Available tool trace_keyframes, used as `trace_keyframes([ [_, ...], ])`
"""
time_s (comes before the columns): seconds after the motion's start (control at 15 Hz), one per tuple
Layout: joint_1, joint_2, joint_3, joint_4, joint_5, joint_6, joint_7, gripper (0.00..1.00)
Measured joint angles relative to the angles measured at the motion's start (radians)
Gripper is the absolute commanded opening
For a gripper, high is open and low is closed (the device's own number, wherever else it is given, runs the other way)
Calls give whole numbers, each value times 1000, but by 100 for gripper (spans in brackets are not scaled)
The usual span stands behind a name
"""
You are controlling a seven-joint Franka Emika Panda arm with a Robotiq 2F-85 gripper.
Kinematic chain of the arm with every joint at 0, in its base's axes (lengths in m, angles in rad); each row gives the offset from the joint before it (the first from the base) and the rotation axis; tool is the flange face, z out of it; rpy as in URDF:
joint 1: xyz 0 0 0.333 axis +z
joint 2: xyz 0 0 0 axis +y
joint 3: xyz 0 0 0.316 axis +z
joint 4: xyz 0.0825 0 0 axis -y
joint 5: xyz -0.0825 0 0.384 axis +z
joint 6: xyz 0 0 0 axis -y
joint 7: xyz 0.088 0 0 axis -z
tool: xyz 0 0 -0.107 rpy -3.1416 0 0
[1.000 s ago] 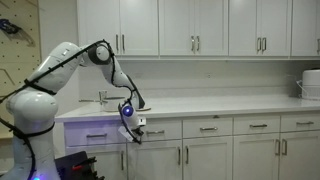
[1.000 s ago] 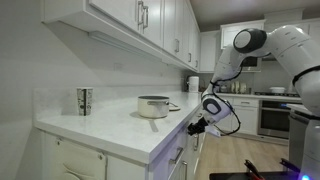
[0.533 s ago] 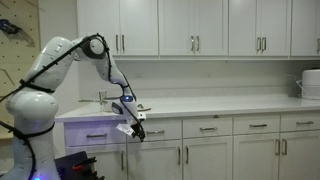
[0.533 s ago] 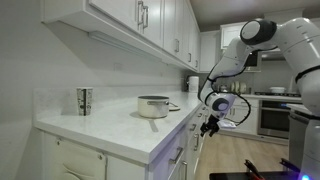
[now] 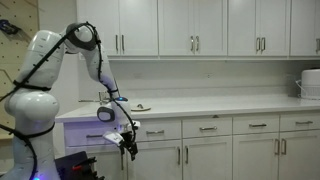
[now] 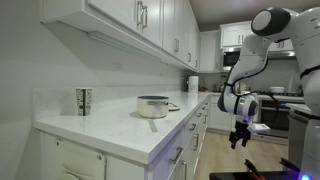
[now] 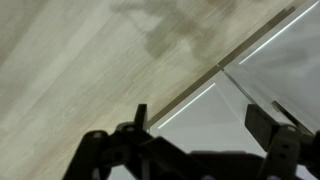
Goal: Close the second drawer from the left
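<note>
The second drawer from the left [image 5: 157,131] is a shallow white front with a silver bar handle. It sits level with the drawer fronts beside it, and none of its inside shows. My gripper [image 5: 128,146] hangs below and left of that handle, in front of the lower cabinet doors. In an exterior view along the counter, the gripper [image 6: 240,134] stands off the cabinet row, touching nothing. In the wrist view the gripper [image 7: 200,125] is open: two dark fingers [image 7: 262,121] stand wide apart, with only a white panel and the wood floor behind them.
A bluish-tinted drawer front [image 5: 97,136] lies to the left, with more white drawers [image 5: 208,128] to the right. On the counter stand a pot [image 6: 153,106] and a patterned cup [image 6: 84,100]. A stove [image 6: 272,112] is at the far end and a white appliance [image 5: 311,83] at the counter's right end.
The gripper has opened and left the drawer front, backing away from the cabinets. The arm's elbow has swung up.
</note>
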Motion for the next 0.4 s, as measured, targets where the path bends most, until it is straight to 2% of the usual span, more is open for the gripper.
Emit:
trace_keyframes([
  [0.4, 19, -13, 0, -6, 0, -1, 4, 100],
])
